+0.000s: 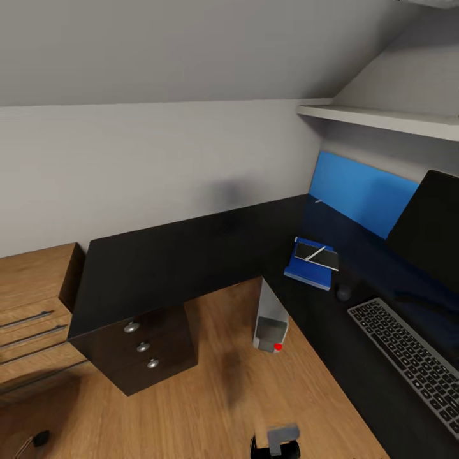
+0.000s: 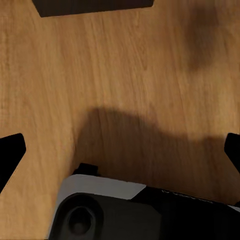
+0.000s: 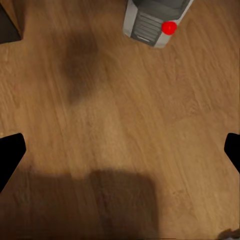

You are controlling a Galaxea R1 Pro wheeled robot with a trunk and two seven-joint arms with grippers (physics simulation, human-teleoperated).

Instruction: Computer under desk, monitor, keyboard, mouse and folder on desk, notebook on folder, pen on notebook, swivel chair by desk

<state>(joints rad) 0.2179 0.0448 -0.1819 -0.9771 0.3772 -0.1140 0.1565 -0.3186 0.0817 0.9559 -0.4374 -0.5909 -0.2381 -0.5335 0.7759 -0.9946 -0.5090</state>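
Nearest the head camera, at six o'clock, sits a dark part of the robot's own body (image 1: 275, 441) over the wooden floor (image 1: 255, 395). The left gripper (image 2: 120, 150) hangs above that floor with both fingertips (image 2: 10, 152) at the frame edges, spread wide and holding nothing; the right gripper (image 3: 120, 155) is the same, fingers far apart over bare boards.

What seems left of the task is the swivel chair; the chrome leg and black castor (image 1: 39, 438) at seven o'clock may belong to it, though too little shows to be sure. Judged as a handler: it should be heavy but free-rolling, so a push or pull on a stiff armrest or the backrest suits it better than lifting; the upholstery would give under the pads.

Outward from there, the desk (image 1: 166, 261) runs from nine o'clock round to four, its drawer unit (image 1: 143, 347) at seven. The computer (image 1: 271, 322) stands on the floor tucked under the desk's corner, red light facing out. On the desktop at three o'clock lies the folder (image 1: 307, 271) with the notebook (image 1: 317, 256) on it and the pen (image 1: 315, 253) on top; the mouse (image 1: 343, 292) is just beside it, then the keyboard (image 1: 408, 360) at four, with the monitor (image 1: 428, 223) behind it
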